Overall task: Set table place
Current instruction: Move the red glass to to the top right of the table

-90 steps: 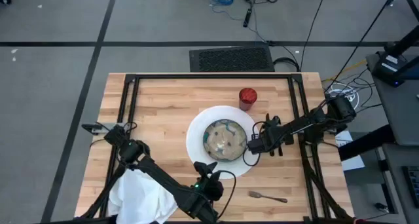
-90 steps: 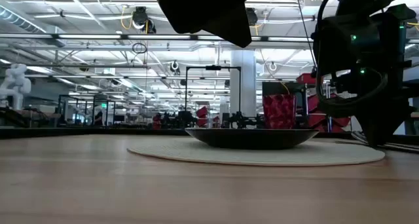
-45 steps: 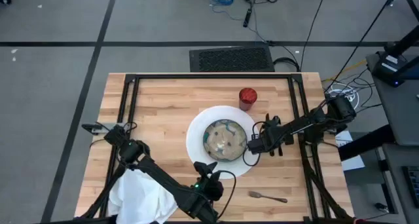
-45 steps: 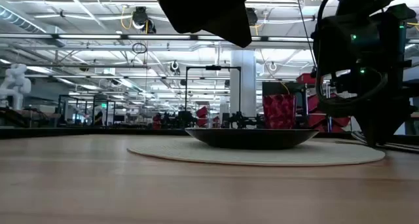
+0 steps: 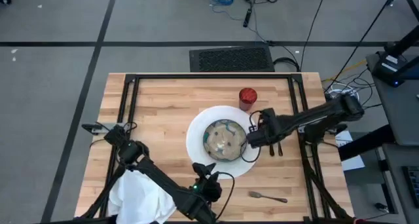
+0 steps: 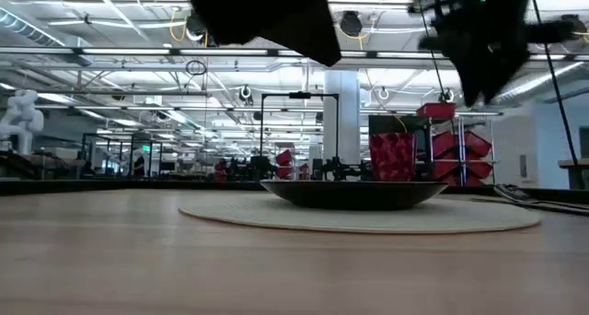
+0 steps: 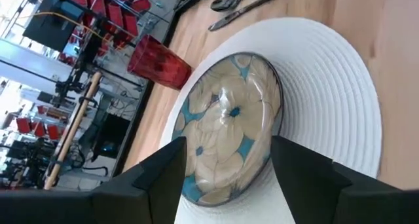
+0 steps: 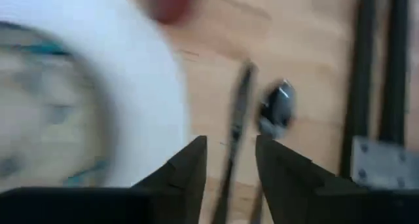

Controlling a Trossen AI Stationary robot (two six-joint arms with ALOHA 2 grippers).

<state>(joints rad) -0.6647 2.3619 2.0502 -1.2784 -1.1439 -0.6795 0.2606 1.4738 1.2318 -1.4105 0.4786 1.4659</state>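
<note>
The white placemat (image 5: 198, 145) lies at the table's middle with the flower-patterned bowl (image 5: 224, 140) standing on it. The red cup (image 5: 247, 97) stands just beyond the placemat. A knife (image 8: 237, 112) and a spoon (image 8: 278, 106) lie side by side on the wood right of the placemat, under my right arm. The fork (image 5: 267, 197) lies near the front edge. The white napkin (image 5: 141, 196) is bunched at the front left. My right gripper (image 5: 251, 137) hovers open over the placemat's right rim, holding nothing. My left gripper (image 5: 205, 170) hovers open at the placemat's near rim, also empty.
Black frame rails (image 5: 131, 112) run along the table's left, far and right sides. Bare wood (image 5: 163, 112) lies left of the placemat and between the placemat and the fork.
My right gripper has risen from low beside the placemat's right rim to well above the table, and its arm has stretched out straighter. The placemat, bowl, cup and fork have stayed where they were.
</note>
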